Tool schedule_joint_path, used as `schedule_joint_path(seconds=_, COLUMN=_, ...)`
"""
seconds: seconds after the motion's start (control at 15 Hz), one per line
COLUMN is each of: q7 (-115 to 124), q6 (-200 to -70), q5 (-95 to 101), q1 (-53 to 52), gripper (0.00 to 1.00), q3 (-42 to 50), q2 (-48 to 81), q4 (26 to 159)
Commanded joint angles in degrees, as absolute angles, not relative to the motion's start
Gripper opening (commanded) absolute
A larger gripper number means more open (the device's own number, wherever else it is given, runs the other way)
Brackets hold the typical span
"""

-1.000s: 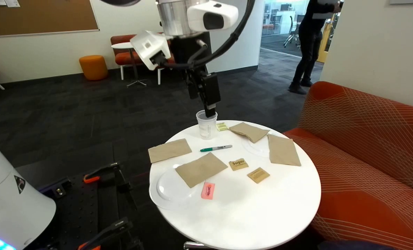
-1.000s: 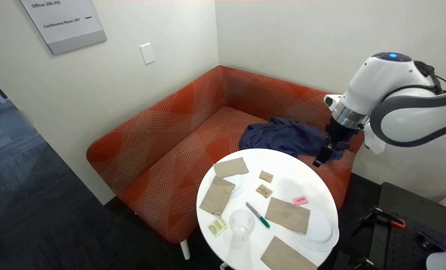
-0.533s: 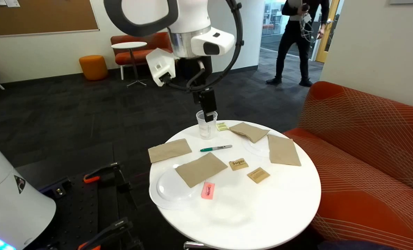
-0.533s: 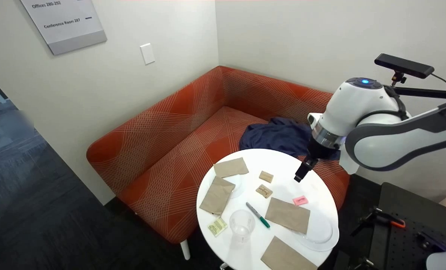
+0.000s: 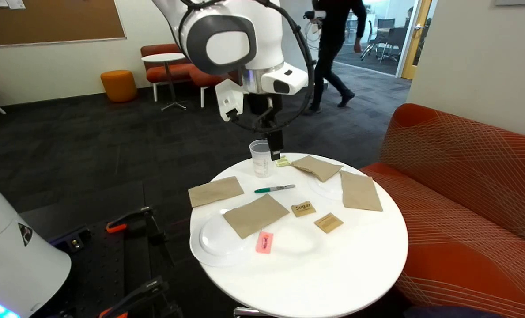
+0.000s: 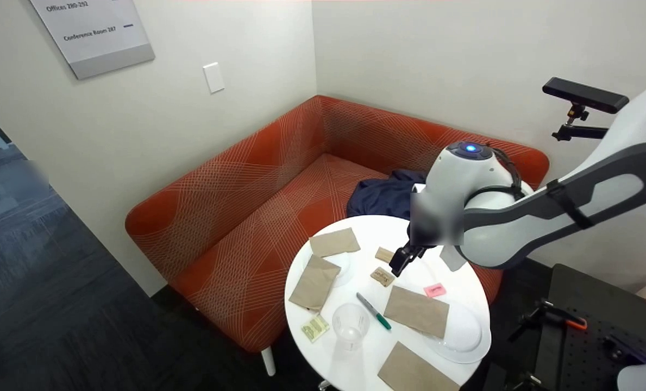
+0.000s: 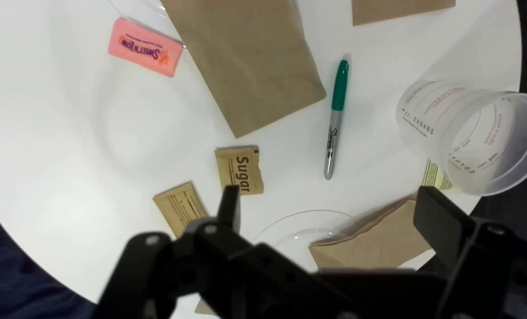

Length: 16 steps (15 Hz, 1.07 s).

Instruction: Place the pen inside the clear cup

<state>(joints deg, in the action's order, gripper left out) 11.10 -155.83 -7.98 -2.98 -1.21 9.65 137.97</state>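
The pen (image 5: pixel 274 188) lies flat on the white table, with a green cap and grey body. It also shows in an exterior view (image 6: pixel 373 310) and in the wrist view (image 7: pixel 336 119). The clear cup (image 5: pixel 261 161) stands upright near the table edge, a little apart from the pen; it also shows in an exterior view (image 6: pixel 350 326) and at the right of the wrist view (image 7: pixel 445 115). My gripper (image 7: pixel 327 197) is open and empty, its jaws wide apart. It hangs above the table, clear of pen and cup, and shows in both exterior views (image 5: pixel 275 155) (image 6: pixel 396 270).
Brown paper pieces (image 5: pixel 256 216) (image 5: pixel 317 168), sugar packets (image 5: pixel 303 209) (image 5: pixel 328 223), a pink packet (image 5: pixel 264 242) and a yellow-green packet (image 6: pixel 315 328) lie around the pen and cup. A clear plastic plate (image 6: pixel 461 339) lies partly under brown paper. A red sofa (image 6: pixel 257 233) borders the table.
My gripper has moved in over the table and lower, closer to the pen. The pen and cup have not moved. A person in the background has walked leftward.
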Motion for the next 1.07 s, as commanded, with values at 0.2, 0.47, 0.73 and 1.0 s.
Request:
schedule_joint_path(seconds=0.2, q7=21.86, q6=-156.79, q5=-2.27, q1=-7.29, gripper=1.0, q3=1.44, q2=23.96, q4=126.6)
schedule_joint_path(seconds=0.47, q7=23.17, q6=-156.48, q5=-2.47, q1=-9.37, gripper=1.0, q3=2.45, q2=29.93, q4=121.95)
schedule_joint_path(seconds=0.73, q7=22.68, q6=-155.85, q5=-3.2, q1=-9.95, gripper=1.0, q3=2.45, q2=34.21, q4=118.04)
schedule_joint_path(seconds=1.0, q7=22.09, q6=-154.66, q5=-3.4, q1=-9.88, gripper=1.0, q3=2.43, q2=37.32, q4=114.53)
